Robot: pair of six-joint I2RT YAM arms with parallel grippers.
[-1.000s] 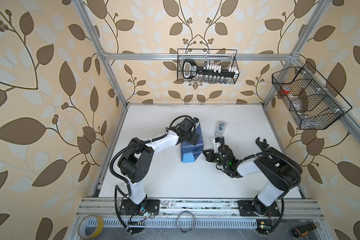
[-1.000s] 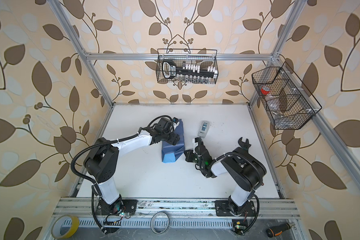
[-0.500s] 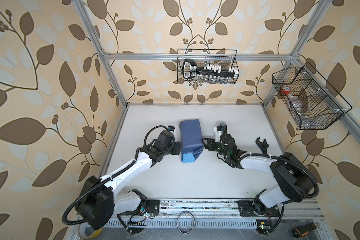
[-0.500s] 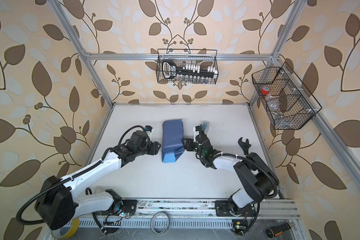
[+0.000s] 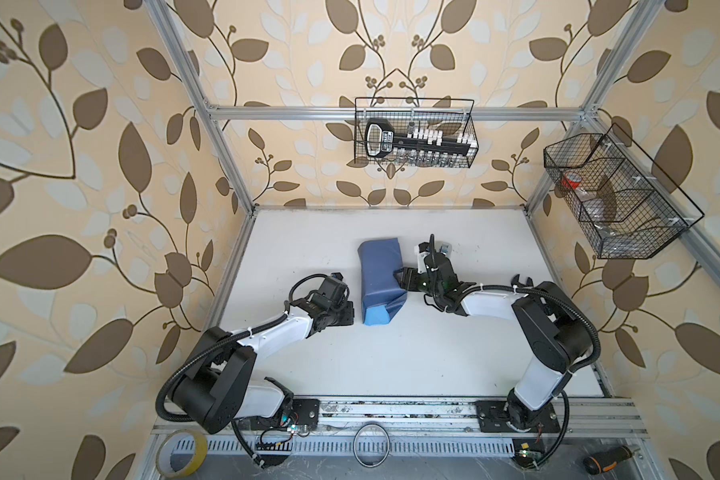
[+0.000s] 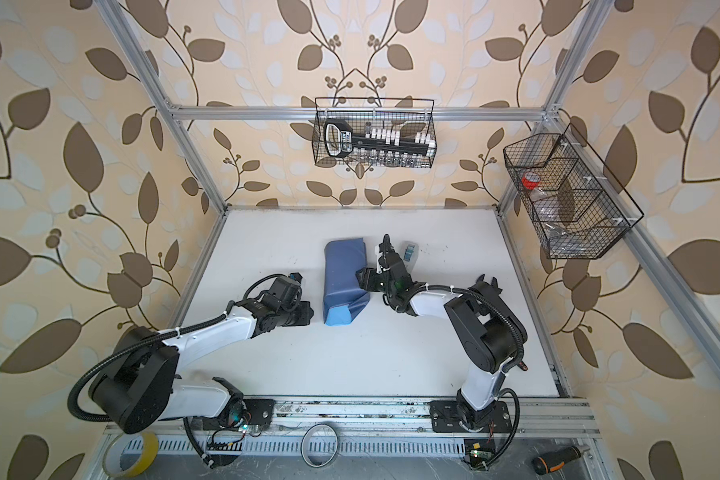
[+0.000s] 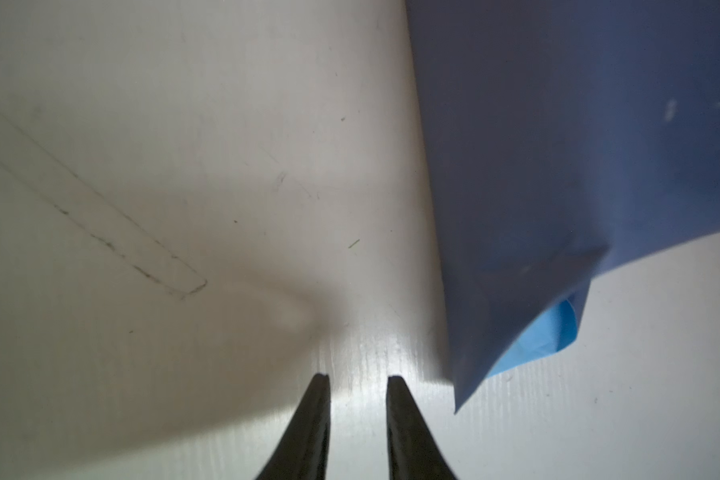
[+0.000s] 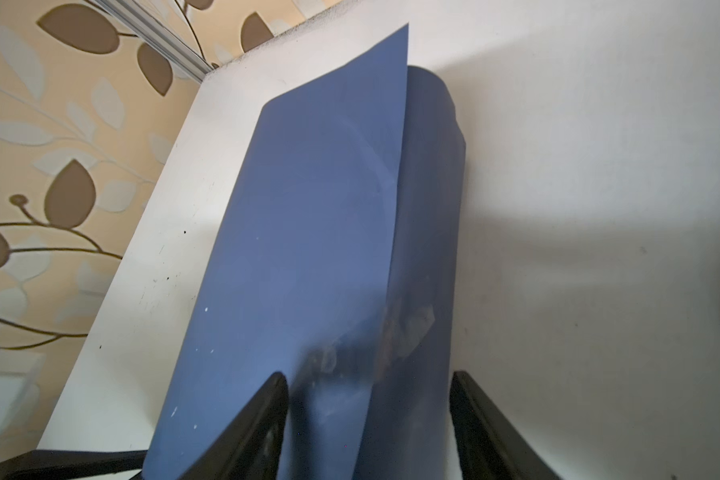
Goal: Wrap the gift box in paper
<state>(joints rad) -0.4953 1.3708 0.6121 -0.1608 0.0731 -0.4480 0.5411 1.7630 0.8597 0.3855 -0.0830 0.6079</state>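
Paper is seen folded into a long slate-blue bundle lying flat near the middle of the white table, its length running from the near side towards the back wall. In both top views the paper is shown with its lighter sky-blue side exposed in an open fold at the near end. The gift box cannot be made out under the folds. The left gripper is held low over the table just beside the bundle's near left corner and apart from it. Through the wrist camera, the left gripper is shown with its jaws drawn close together, a narrow strip of bare table between them and nothing pinched. The right gripper is placed at the bundle's right edge, about midway along. Seen from its own wrist, the right gripper has its jaws spread wide to either side of the paper's overlapping loose edge. Whether the paper is touched by them cannot be told. A small grey tape dispenser is seen on the table just behind the right gripper.
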